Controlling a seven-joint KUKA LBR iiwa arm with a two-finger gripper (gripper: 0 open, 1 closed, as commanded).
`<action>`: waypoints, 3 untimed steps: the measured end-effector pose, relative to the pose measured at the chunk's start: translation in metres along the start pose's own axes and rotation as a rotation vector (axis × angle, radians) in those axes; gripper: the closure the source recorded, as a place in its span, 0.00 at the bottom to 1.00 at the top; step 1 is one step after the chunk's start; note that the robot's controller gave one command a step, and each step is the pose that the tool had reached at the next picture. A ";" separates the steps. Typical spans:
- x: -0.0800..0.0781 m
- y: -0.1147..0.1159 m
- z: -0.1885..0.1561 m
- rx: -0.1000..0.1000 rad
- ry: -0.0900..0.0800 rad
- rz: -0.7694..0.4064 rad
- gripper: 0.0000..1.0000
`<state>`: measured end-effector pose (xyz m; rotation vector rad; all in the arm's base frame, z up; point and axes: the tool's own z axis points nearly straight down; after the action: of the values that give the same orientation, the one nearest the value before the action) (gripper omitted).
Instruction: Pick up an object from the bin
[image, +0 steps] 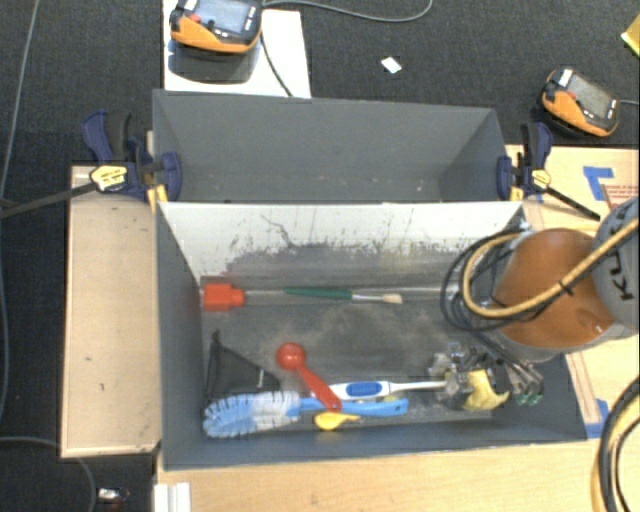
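The claw sits low in the lower right corner of the grey bin, under the arm's orange cover and looped cables. Whether it is released or clenched cannot be told, as its tip is lost among dark metal parts.

Just beside it, toward the right, lies a small yellow piece. The pale end of a white and blue toothbrush points straight at it from the left. Either could be the target, and nothing is plainly grasped.

The remaining things crowd along the bin's lower wall, probably because the floor slopes that way:
- a red spoon
- a blue bristle brush
- a black wedge-shaped thing
- a second yellow bit under the toothbrush

A thin green-handled paintbrush with a red block at its left end lies apart, higher up.
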<state>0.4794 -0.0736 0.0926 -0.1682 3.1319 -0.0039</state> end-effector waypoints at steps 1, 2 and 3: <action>-0.002 -0.001 -0.034 0.002 -0.007 0.001 1.00; -0.002 -0.001 -0.057 0.002 -0.007 0.002 1.00; -0.003 -0.001 -0.074 0.003 -0.010 0.004 1.00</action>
<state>0.4822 -0.0741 0.1663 -0.1609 3.1220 -0.0074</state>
